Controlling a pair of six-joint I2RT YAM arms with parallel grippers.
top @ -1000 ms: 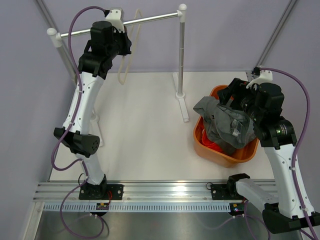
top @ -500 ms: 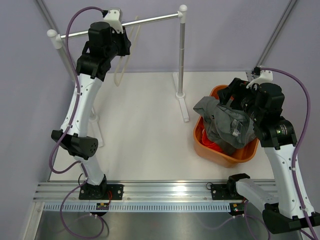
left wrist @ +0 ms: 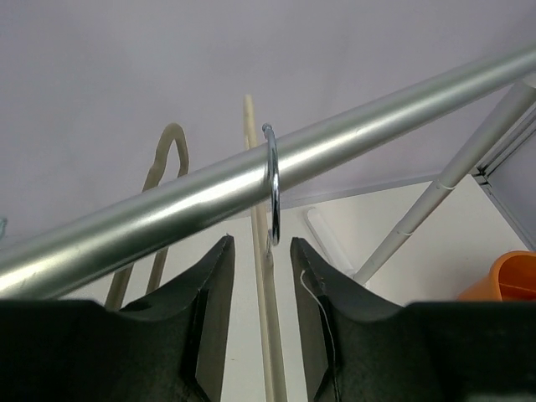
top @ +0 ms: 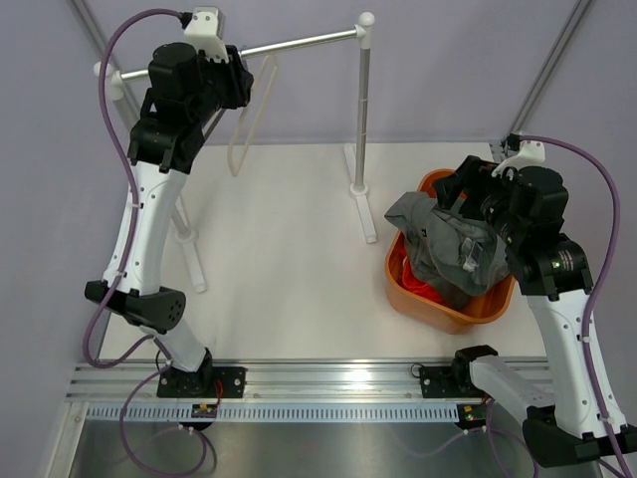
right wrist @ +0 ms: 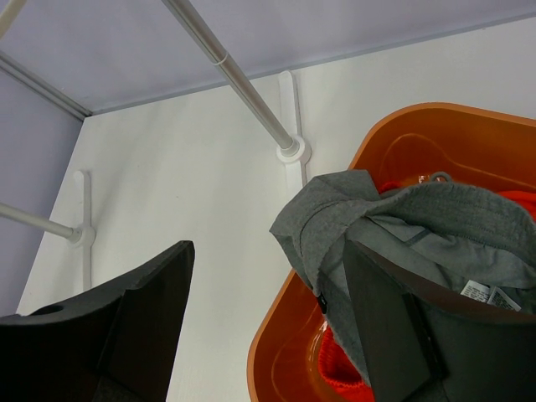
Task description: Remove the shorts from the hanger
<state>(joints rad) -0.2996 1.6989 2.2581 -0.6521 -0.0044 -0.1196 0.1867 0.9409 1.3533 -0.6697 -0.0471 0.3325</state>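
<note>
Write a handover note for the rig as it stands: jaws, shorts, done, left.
Left gripper: up at the rail, jaws apart on either side of the hanger hook, not clamping it.
Right gripper: jaws wide open over the orange basin, nothing clamped.
Grey shorts: draped over the basin, spilling past its rim.
Orange-red shorts: underneath, inside the basin.
Done: both shorts are off; the hanger hangs bare on the rail.
Left: probably just pull both arms back, maybe tuck the grey pair in.
</note>
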